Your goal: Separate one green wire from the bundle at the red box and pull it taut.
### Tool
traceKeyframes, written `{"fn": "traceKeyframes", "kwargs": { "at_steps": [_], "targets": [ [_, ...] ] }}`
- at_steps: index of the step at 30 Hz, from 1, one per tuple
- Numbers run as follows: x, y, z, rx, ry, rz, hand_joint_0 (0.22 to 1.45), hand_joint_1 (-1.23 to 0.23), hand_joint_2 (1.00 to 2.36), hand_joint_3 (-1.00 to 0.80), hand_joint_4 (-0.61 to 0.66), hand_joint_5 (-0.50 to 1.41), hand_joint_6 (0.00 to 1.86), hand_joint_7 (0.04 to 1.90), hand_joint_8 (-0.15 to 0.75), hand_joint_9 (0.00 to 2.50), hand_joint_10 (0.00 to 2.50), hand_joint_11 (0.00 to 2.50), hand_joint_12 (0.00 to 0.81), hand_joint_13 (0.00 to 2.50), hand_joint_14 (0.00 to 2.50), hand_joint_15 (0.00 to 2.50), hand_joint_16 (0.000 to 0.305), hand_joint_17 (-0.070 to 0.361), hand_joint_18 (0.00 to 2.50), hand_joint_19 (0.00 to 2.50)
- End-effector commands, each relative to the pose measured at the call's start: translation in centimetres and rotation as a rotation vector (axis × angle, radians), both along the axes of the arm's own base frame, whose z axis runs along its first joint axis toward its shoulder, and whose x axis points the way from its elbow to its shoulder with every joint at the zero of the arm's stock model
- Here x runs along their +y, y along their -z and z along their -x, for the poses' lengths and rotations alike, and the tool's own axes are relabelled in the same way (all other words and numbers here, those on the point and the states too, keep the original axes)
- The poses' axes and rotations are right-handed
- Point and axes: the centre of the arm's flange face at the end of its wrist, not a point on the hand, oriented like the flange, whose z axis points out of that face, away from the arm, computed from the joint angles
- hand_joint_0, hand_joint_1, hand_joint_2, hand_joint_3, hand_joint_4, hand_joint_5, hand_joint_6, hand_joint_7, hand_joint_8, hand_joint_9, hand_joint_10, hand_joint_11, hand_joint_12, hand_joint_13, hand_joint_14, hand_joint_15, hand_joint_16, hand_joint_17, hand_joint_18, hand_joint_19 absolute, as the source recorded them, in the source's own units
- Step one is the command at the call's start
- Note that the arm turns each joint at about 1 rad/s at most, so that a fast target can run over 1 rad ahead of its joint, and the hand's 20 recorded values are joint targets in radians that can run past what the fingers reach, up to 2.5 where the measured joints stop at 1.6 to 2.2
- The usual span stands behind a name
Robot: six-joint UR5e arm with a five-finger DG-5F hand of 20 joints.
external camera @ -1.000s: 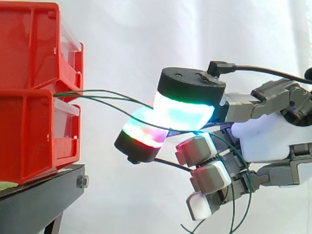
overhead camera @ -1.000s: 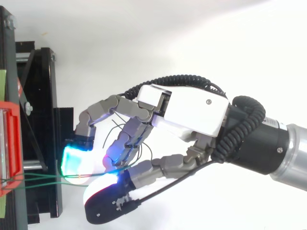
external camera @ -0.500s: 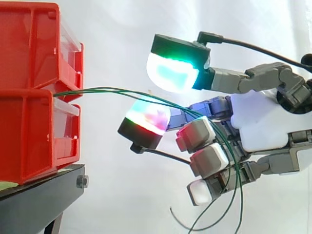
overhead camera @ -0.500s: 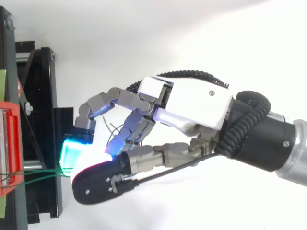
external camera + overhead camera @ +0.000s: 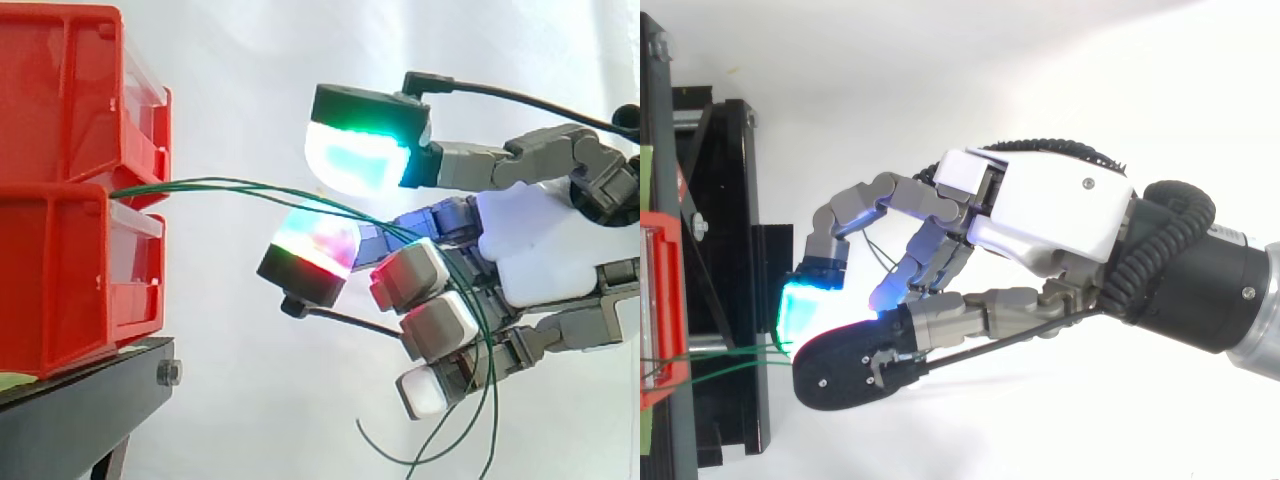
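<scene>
Green wires (image 5: 230, 185) come out between the two stacked red bins (image 5: 60, 270) and arc right toward my hand (image 5: 545, 255). They pass through the gap between the raised thumb pad (image 5: 355, 160) and the glowing finger pad (image 5: 315, 245) below it, and neither pad presses them. Past that gap the wires droop over the curled lower fingers, and their loose ends hang below the hand. From above, the wires (image 5: 710, 365) leave the red bin (image 5: 660, 300) and run under the thumb of my hand (image 5: 1050, 205). The bundle is slack, with no strand held apart.
The bins sit on a black stand (image 5: 80, 400) at the left, whose frame (image 5: 730, 250) lies just left of my fingertips. A white curtain hangs behind. Open space lies to the right of the stand and below the hand.
One second ago thumb and finger pads were pressed together on the wires. The thumb has since lifted away, the wires hang loose, and the hand has shifted slightly right.
</scene>
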Motion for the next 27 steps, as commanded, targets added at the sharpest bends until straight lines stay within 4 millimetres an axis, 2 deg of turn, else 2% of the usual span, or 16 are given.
{"fn": "traceKeyframes", "kwargs": {
  "at_steps": [1,6,10,13,19,25,27],
  "targets": [
    [0.0,0.0,0.0,-0.001,0.001,-0.002,0.54,-0.66,1.0,-0.5,0.09,-0.16,0.9,0.93,0.279,1.25,0.02,1.1,0.351,1.17,0.03,0.92,0.053,0.12,0.84,0.75],
    [-0.01,0.01,0.01,0.002,0.0,0.002,0.54,-0.67,1.0,-0.5,0.09,-0.16,0.9,0.93,0.282,1.25,0.02,1.09,0.349,1.17,0.03,0.91,0.053,0.12,0.85,0.75],
    [0.11,0.01,0.01,0.001,-0.001,0.0,0.6,-0.74,1.02,-0.31,0.08,-0.16,0.9,0.98,0.267,1.23,0.03,1.11,0.335,1.16,0.03,0.92,0.051,0.115,0.82,0.75],
    [0.11,0.01,0.01,0.001,-0.001,0.0,0.61,-0.75,1.02,-0.27,0.08,-0.16,0.91,0.98,0.26,1.2,0.03,1.11,0.334,1.15,0.03,0.92,0.052,0.116,0.82,0.75],
    [0.11,0.01,0.01,0.002,-0.001,0.001,0.56,-0.73,1.0,-0.5,0.09,-0.16,0.91,0.92,0.272,1.21,0.02,1.08,0.347,1.16,0.03,0.92,0.053,0.119,0.83,0.75],
    [0.11,0.01,0.01,0.003,-0.002,0.004,0.54,-0.72,1.0,-0.5,0.09,-0.16,0.91,0.91,0.272,1.23,0.02,1.08,0.349,1.17,0.03,0.91,0.054,0.121,0.84,0.75],
    [0.22,0.07,0.03,0.003,-0.004,0.004,0.56,-0.75,1.0,-0.47,0.09,-0.16,0.91,0.92,0.273,1.22,0.02,1.11,0.342,1.16,0.03,0.92,0.053,0.118,0.83,0.75]
  ]
}}
